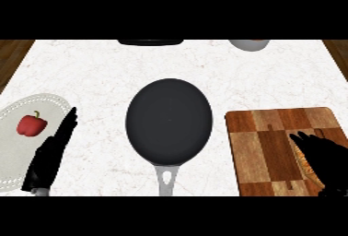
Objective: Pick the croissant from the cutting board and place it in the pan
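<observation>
The right hand (325, 163) lies over the near right part of the board (265, 147), fingers spread and bent downward over the croissant (305, 167). Only a thin orange-brown sliver of the croissant shows under the palm. Whether the fingers have closed on it cannot be told. The pan (169, 120) sits empty just left of the board, handle toward the robot. The left hand (53, 152) rests open, fingers straight, beside a plate (14, 138) holding a red pepper (32, 125).

Risk, as a judgement: with the pastry hidden, fingers could slide over it or nudge it off the board's near edge. Its long axis and heading cannot be read.
</observation>
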Controlling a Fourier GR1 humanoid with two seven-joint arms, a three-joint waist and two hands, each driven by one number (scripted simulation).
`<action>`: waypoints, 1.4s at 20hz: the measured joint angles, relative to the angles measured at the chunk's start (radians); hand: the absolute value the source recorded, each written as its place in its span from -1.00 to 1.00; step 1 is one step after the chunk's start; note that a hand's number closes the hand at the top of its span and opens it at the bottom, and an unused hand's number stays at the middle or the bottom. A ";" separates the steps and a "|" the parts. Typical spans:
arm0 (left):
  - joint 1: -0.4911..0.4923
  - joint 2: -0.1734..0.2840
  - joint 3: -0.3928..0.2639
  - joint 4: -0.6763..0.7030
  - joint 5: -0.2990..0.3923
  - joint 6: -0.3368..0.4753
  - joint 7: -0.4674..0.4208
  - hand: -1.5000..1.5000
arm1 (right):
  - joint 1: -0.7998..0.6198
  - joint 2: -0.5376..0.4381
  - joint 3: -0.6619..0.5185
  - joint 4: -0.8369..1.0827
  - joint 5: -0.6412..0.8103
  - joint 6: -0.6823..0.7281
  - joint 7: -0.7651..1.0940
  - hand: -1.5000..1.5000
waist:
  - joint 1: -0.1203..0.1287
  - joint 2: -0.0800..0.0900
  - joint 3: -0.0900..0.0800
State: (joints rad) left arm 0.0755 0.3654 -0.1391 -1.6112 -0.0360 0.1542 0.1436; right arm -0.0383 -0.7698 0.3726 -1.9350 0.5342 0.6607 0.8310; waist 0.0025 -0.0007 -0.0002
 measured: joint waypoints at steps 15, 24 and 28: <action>0.016 -0.055 0.053 -0.030 -0.053 -0.060 0.013 0.00 | 0.038 0.103 -0.054 0.154 0.215 0.032 -0.097 -1.00 | -0.002 0.000 0.000; -0.001 -0.101 0.083 -0.007 -0.090 -0.086 0.007 0.00 | 0.032 0.168 -0.076 0.280 0.349 -0.008 -0.199 -1.00 | -0.001 0.000 0.000; 0.021 -0.102 0.106 -0.001 -0.091 -0.116 -0.021 0.00 | 0.058 0.176 -0.097 0.310 0.394 -0.048 -0.260 1.00 | -0.002 0.000 0.000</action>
State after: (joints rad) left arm 0.0962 0.2638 -0.0329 -1.6121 -0.1271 0.0383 0.1222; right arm 0.0196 -0.5938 0.2760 -1.6246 0.9283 0.6124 0.5709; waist 0.0009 -0.0005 0.0000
